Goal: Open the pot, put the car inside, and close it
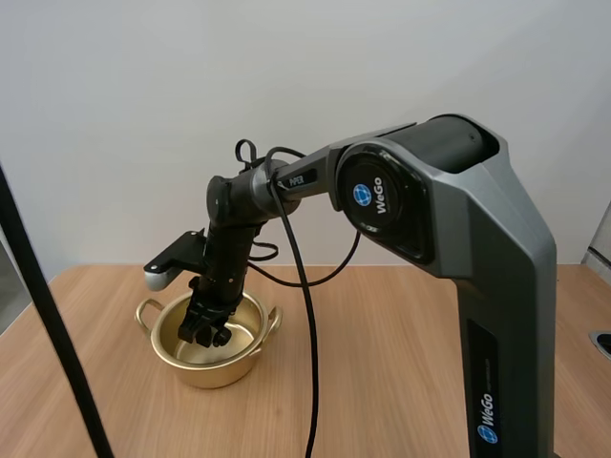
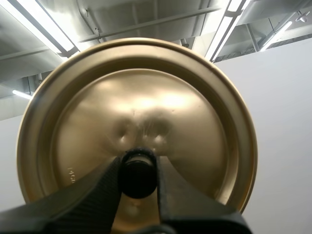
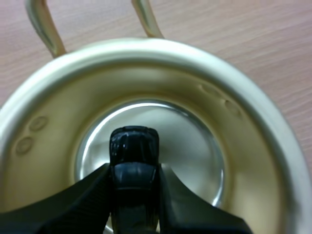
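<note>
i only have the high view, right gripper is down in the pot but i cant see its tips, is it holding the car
observer: yes, the right gripper pinches a black car, inside the pot above its silver bottom.
operator: is anything else in the pot
observer: no, the part of the bottom that shows around the car is bare.
operator: and wheres the lid
observer: the left gripper is shut on the black knob of the lid and holds it up, knob side toward its camera.
</note>
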Robot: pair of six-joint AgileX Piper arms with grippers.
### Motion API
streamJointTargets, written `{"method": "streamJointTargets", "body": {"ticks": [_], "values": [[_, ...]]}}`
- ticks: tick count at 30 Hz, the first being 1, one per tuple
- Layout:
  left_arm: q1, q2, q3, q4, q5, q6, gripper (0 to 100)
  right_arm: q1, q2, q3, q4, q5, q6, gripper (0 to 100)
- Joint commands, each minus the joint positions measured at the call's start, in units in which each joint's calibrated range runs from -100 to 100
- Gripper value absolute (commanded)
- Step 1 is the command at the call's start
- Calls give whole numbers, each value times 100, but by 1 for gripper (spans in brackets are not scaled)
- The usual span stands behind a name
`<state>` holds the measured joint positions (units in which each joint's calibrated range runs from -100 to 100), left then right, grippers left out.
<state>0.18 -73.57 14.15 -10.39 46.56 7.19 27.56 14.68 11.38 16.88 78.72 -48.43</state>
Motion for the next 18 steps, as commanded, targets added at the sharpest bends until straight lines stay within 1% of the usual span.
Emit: {"method": "streamJointTargets", "body": {"ticks": [1, 14, 18], "values": [[2, -4, -1, -6, 8, 2, 0, 1, 1, 2, 2, -7, -15, 0], [2, -4, -1, -6, 8, 2, 0, 1, 25, 14, 2, 87, -41, 0], [2, -4, -1, -6, 8, 2, 0, 1, 251, 14, -89, 196, -49, 0]]}}
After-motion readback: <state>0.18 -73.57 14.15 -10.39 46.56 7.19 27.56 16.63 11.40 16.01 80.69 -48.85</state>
